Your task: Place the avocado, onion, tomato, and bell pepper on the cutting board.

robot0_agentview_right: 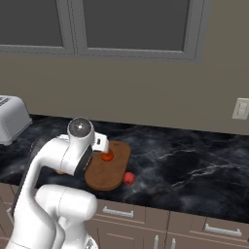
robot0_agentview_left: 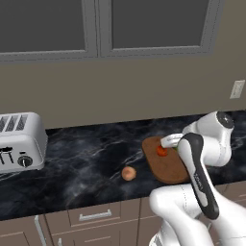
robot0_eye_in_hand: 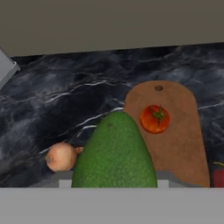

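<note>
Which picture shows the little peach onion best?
The hand view: the pale peach-tan round onion sits whole on the black counter. The left base view shows it smaller; in the right base view the arm hides it.

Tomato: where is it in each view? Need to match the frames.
Left base view: tomato on the board, right of centre, just left of the arm.
Right base view: tomato on the board's upper part, left of centre, beside the arm's wrist.
Hand view: tomato on the board, right of centre, up and right of the avocado.
Shared landmark: the board.
</note>
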Controlling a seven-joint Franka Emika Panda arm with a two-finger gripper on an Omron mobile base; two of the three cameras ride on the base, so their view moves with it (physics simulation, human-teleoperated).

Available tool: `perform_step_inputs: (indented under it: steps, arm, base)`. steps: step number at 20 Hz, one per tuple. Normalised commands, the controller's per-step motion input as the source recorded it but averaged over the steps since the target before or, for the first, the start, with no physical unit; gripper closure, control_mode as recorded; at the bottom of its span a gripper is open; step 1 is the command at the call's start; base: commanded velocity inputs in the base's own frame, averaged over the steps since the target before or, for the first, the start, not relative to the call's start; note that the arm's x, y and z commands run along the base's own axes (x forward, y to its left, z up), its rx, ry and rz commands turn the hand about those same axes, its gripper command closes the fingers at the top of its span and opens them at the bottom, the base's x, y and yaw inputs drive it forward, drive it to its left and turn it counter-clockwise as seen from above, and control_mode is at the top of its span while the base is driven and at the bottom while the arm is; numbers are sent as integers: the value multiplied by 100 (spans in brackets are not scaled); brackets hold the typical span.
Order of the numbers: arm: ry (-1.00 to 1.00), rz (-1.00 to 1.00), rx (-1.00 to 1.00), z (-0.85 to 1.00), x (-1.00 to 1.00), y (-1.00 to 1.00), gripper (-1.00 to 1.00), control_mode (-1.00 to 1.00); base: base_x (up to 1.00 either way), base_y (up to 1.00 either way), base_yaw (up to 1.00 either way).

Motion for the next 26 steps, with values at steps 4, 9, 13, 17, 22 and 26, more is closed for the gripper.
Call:
perform_step_inputs:
  steps: [4,9,13,17,22,26]
  arm:
    - [7,0,3,3,-30,-34,100,-100]
    - [2,0,0,-9,-3,-9,100,-100]
    - [0,0,0,-17,0,-2,100,-100]
    - [0,0,0,-19,0,-3,100,-100]
    - [0,0,0,-20,0,-7,100,-100]
    - [1,0,0,-23,8,-8,100,-100]
  base:
    - [0,0,0]
    - [0,0,0]
    - [0,0,0]
    - [0,0,0]
    - [0,0,0]
    - [0,0,0]
